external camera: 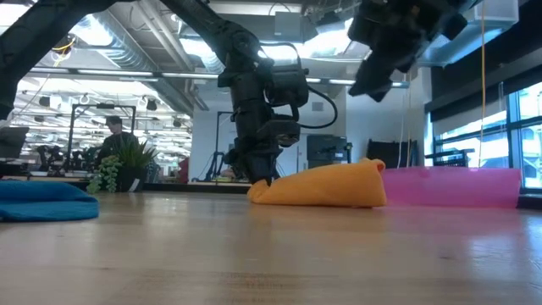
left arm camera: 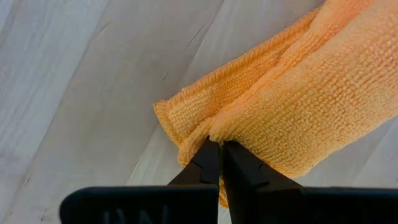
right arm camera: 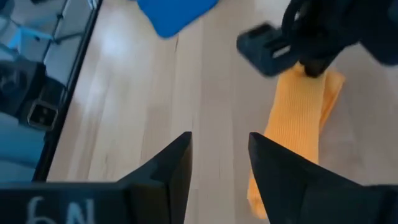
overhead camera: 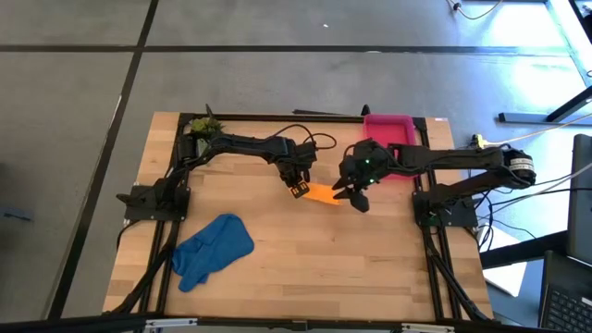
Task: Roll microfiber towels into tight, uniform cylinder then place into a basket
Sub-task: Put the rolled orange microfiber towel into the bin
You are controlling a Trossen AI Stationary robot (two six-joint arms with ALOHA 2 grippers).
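The orange towel (overhead camera: 321,194) lies mid-table as a short, thick bundle (external camera: 326,185). My left gripper (overhead camera: 298,189) stands at its left end, pointing steeply down, shut on the cloth. My right gripper (overhead camera: 356,200) hovers open over the towel's right end, raised well clear of it (external camera: 378,78), with nothing between its fingers (right arm camera: 219,142). The blue towel (overhead camera: 213,248) lies crumpled on the table near the front left. The pink basket (overhead camera: 388,130) stands at the far right edge. My left gripper pinches the orange towel's left end (left arm camera: 210,132) between its two fingertips, where the hemmed edge meets the thick body. The fingers come from above, pointing steeply down. How many layers they have does not show. The towel lies slack on the table (external camera: 279,193).
A small potted plant (overhead camera: 203,125) stands at the far left corner. Bare wood lies between the two towels and along the near edge. In the low view a person (external camera: 113,134) shows far off in the room behind the table.
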